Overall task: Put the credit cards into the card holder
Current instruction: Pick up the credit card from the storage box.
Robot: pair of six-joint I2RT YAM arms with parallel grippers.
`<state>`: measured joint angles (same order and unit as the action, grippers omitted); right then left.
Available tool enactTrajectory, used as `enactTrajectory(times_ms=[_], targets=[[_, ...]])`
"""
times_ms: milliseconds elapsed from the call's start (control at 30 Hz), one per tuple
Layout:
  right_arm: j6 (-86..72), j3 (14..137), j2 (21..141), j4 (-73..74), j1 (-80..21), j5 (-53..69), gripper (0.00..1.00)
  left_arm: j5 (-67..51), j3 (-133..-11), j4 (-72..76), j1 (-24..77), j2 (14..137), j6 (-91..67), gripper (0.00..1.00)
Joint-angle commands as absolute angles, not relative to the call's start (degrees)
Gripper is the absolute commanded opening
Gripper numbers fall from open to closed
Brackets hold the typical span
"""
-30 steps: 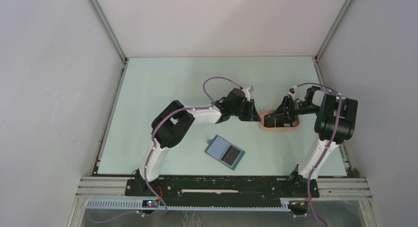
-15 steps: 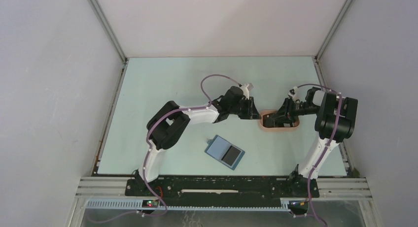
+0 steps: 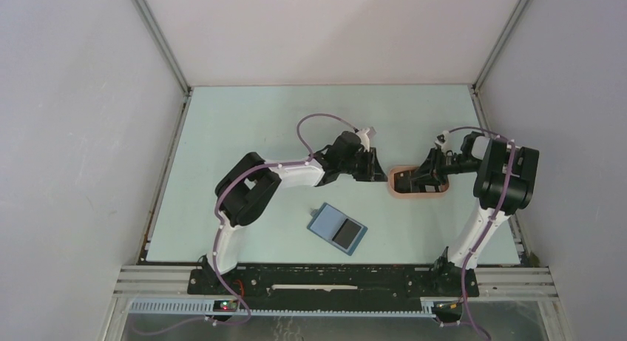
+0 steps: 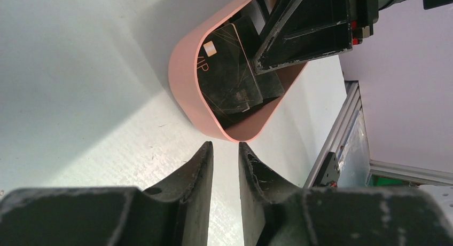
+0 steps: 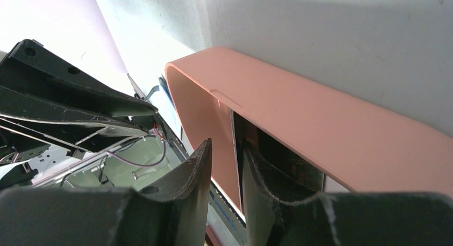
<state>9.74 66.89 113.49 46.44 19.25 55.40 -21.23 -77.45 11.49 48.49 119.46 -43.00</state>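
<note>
From above, the peach tray [image 3: 421, 196] sits on the pale green surface [image 3: 244, 126]. The left fingers [image 3: 375, 169] hover just beside the tray's left end. The right fingers [image 3: 411, 180] reach down into it from the right. The card holder [image 3: 327, 221] lies open near the tray, to its left and toward the arm bases. One dark card [image 3: 345, 233] rests on its inner face.

In the left wrist view, the left fingers [image 4: 204, 160] are released, a narrow slit apart with nothing between them, just short of the tray's [image 4: 184, 80] curved wall. Inside the tray lie dark credit cards [image 4: 227, 83], overlapping, with the right fingers [image 4: 304, 27] set down among them.

In the right wrist view, the right fingers [image 5: 200, 155] point into the tray [image 5: 320, 118], nearly together. A thin pale edge shows in the gap between them. Whether they clamp it I cannot tell.
</note>
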Motion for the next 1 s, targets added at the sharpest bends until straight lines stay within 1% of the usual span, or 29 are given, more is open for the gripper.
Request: enactTrajectory(times_ms=[0, 133, 200, 333, 400, 500, 633, 767, 867, 967], targets=[[10.6, 67.9, 111.2, 47.5, 19.8, 55.3, 0.34, -21.2, -76.0, 13.4, 48.1, 115.0, -41.4, 0.29], [10.7, 67.9, 110.5, 47.6, 20.2, 55.0, 0.34, -21.2, -75.6, 13.4, 48.0, 114.8, -41.4, 0.29], [10.7, 67.9, 110.4, 47.6, 20.4, 54.8, 0.31, -21.1, -75.5, 13.5, 47.9, 114.7, -41.4, 0.29], [10.5, 67.6, 110.0, 47.2, 20.7, 54.0, 0.19, -21.0, -75.2, 13.5, 48.0, 114.2, -41.2, 0.29], [10.3, 67.2, 109.3, 46.5, 20.9, 53.2, 0.1, -20.8, -74.9, 13.4, 48.0, 113.8, -41.1, 0.29], [9.7, 66.6, 107.6, 45.2, 21.0, 51.5, 0.01, -20.3, -74.3, 13.2, 48.0, 112.6, -40.5, 0.29], [9.5, 66.0, 103.7, 43.7, 21.2, 49.2, 0.0, -18.8, -72.9, 12.0, 47.9, 109.5, -38.7, 0.29], [10.6, 65.7, 99.3, 43.7, 21.7, 47.3, 0.0, -15.8, -69.8, 10.6, 47.8, 103.5, -35.4, 0.29], [12.5, 65.6, 95.3, 44.3, 22.5, 46.8, 0.0, -12.8, -65.6, 10.4, 48.0, 96.8, -32.6, 0.29], [15.5, 65.4, 90.1, 46.0, 23.1, 48.0, 0.0, -8.4, -59.4, 10.7, 48.3, 86.7, -29.2, 0.3]])
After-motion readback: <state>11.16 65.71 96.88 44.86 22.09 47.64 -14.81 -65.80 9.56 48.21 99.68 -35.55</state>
